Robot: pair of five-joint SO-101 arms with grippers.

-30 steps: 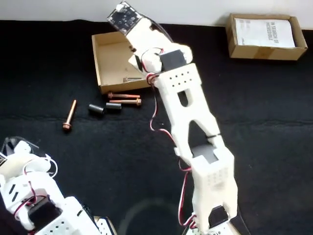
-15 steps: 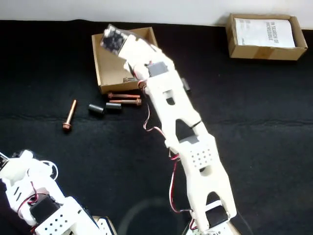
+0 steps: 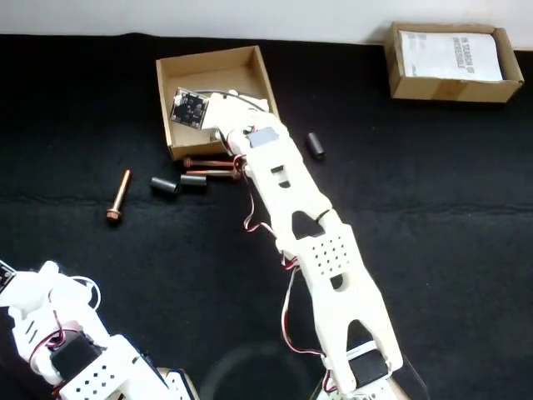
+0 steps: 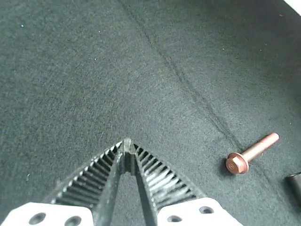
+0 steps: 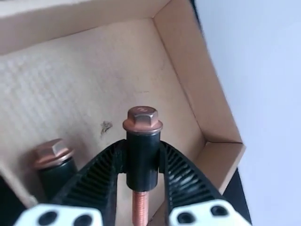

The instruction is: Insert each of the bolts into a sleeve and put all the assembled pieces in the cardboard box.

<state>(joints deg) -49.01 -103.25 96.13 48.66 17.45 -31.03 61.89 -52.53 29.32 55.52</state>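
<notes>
The assembled piece (image 5: 142, 157), a copper-coloured bolt pushed through a black sleeve, stands upright between the right jaws. They pinch the sleeve just under the bolt's flanged head, and the shank pokes out below. It hangs over the floor of the cardboard box (image 5: 188, 75); how high above it I cannot tell.

I judge it small, stiff and dense for its size, with smooth metal that would slip under a weak squeeze. The sleeve is likely a loose fit, so holding it by the sleeve with the head uppermost looks sound, since the flange stops the bolt dropping through. A second assembled piece (image 5: 52, 165) is in the box just beside it.

In the high view the box sits at 11 o'clock on the bench (image 3: 433, 250). Just outside its near wall lie two bolts (image 3: 210, 163) side by side. At their 9 o'clock end are two sleeves (image 3: 165, 187), and a loose bolt (image 3: 118, 196) lies farther out the same way. A lone sleeve (image 3: 315, 145) lies at 3 o'clock from the box. A second carton (image 3: 454, 83) sits at 2 o'clock.

The left arm (image 3: 58, 342) is at 7 o'clock, its left jaws pressed together on nothing above bare bench.
</notes>
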